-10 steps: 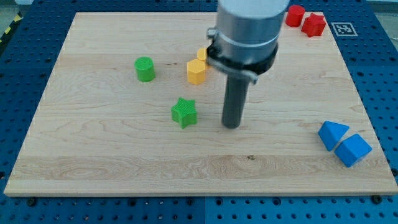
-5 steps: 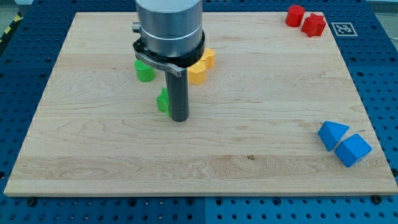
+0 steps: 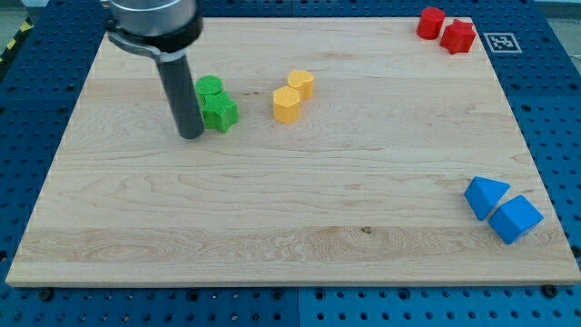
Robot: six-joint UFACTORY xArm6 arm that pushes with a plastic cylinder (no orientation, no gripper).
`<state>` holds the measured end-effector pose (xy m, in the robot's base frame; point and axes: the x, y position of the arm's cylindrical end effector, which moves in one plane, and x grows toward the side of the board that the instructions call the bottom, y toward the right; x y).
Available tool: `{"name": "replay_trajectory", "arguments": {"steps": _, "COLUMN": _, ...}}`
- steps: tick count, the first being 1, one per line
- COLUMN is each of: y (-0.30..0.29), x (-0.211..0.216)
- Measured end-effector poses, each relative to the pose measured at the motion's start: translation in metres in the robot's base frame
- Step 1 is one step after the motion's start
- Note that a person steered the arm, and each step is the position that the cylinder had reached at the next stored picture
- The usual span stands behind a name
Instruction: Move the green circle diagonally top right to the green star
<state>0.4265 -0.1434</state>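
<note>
The green circle sits in the upper left part of the wooden board, nearer the top edge than the bottom one. The green star lies directly below it and slightly toward the view's right, and the two green blocks touch or nearly touch; the seam between them is too tight to judge. My tip rests on the board just to the view's left of the green star, close against its side, with the dark rod rising in front of the left edge of both green blocks. The tool is a plain rod with nothing to spread or close, and it carries nothing.

Toward the board's middle top, a yellow hexagon block and a smaller yellow block sit side by side. At the top right corner are two red blocks, touching. Near the right edge, low down, two blue blocks lie together.
</note>
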Motion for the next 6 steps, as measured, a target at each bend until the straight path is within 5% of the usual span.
{"name": "replay_trajectory", "arguments": {"steps": 2, "y": -0.003, "x": -0.039}}
{"name": "replay_trajectory", "arguments": {"steps": 6, "y": 0.026, "x": -0.048}}
